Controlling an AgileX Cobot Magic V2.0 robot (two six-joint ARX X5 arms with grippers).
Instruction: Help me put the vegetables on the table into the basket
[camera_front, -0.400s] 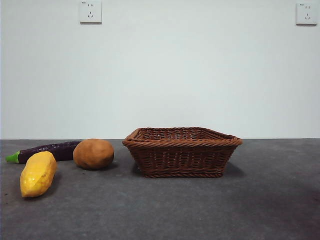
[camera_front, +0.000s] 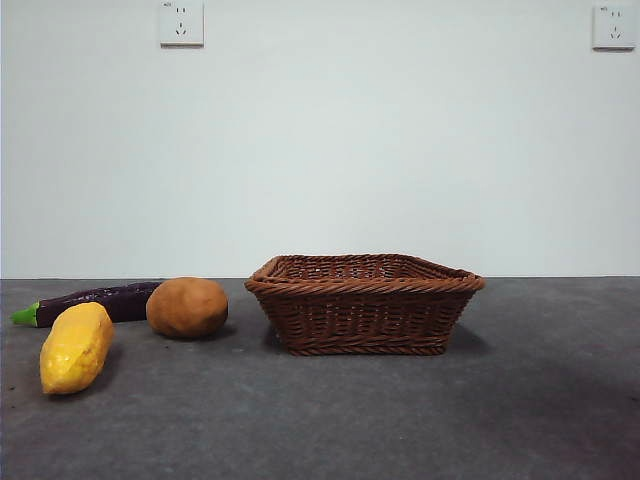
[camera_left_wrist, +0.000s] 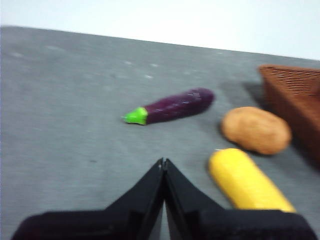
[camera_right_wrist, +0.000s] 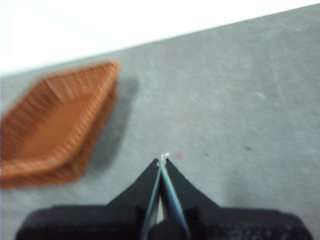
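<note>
Left hand (camera_left_wrist: 163, 165) closed empty, eggplant (camera_left_wrist: 172, 106) just beyond, right hand (camera_right_wrist: 163, 160) closed beside basket (camera_right_wrist: 60, 125)

This looks like a plain test room or lab, not a home kitchen. A dark grey matte table (camera_front: 560, 400) stands against a bare pale wall (camera_front: 380, 150) which carries only two white power sockets (camera_front: 181, 23), one high at each side, and there is no furniture or decoration around. On the table there are only a wicker basket (camera_front: 364, 302) and three vegetables, an eggplant (camera_front: 100, 300), a potato (camera_front: 187, 307) and a yellow vegetable (camera_front: 76, 346), laid out in the open like objects for a test.
</note>
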